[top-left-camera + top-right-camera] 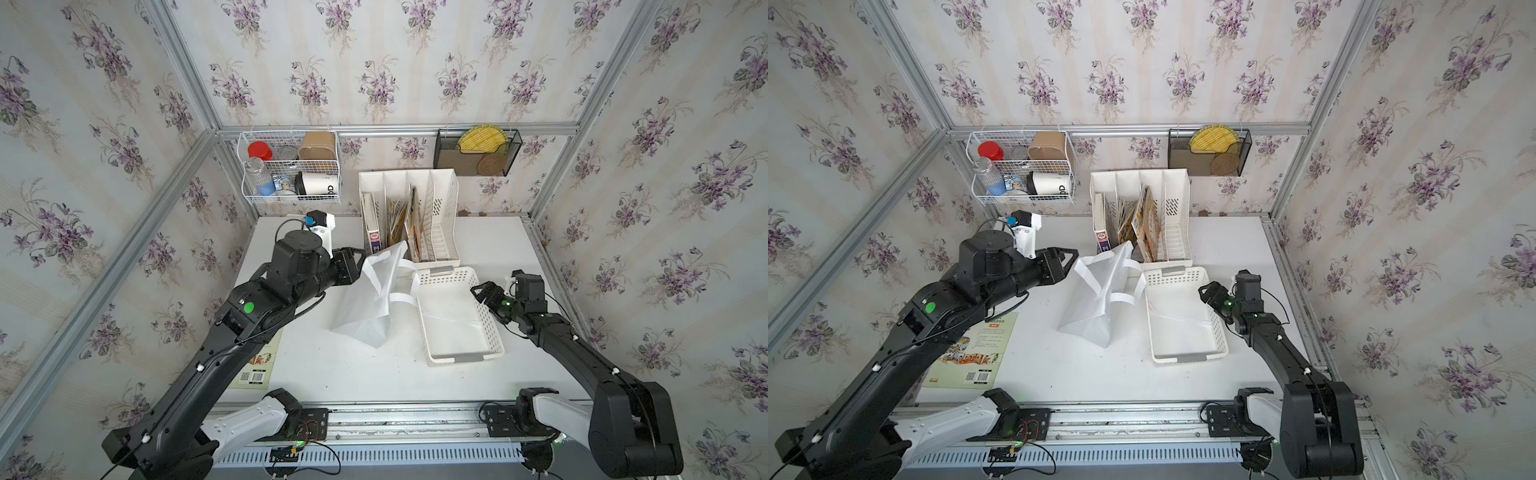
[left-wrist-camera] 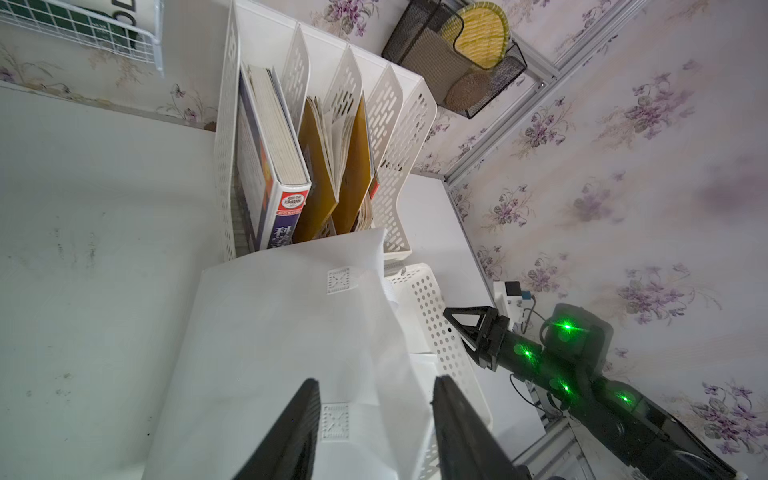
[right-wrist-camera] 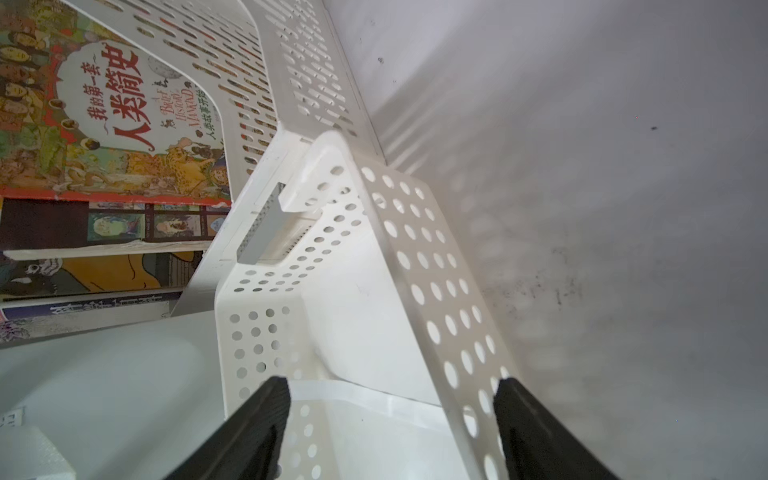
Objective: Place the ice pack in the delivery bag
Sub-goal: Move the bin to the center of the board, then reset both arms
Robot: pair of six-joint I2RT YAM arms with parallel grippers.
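Observation:
The delivery bag (image 1: 370, 299) (image 1: 1096, 299) is a white tote slumped mid-table, straps hanging toward the white perforated basket (image 1: 465, 357) (image 1: 1187, 357). The ice pack (image 1: 451, 320) (image 1: 1177, 320) is a flat clear pack lying inside the basket. My left gripper (image 1: 360, 266) (image 1: 1071, 264) is at the bag's upper left edge. In the left wrist view, this gripper (image 2: 376, 386) is open, with nothing between the jaws. My right gripper (image 1: 477, 293) (image 1: 1204, 293) hovers open over the basket's right wall. In the right wrist view, it (image 3: 390, 386) straddles that wall (image 3: 415, 249), the ice pack (image 3: 365, 436) just below.
A white file rack with books (image 1: 409, 216) stands behind the bag and basket. A book (image 1: 971, 353) lies flat at the table's left, partly under my left arm. A wire basket of cups and bottles (image 1: 291, 166) and a black mesh holder (image 1: 478, 151) hang on the back wall.

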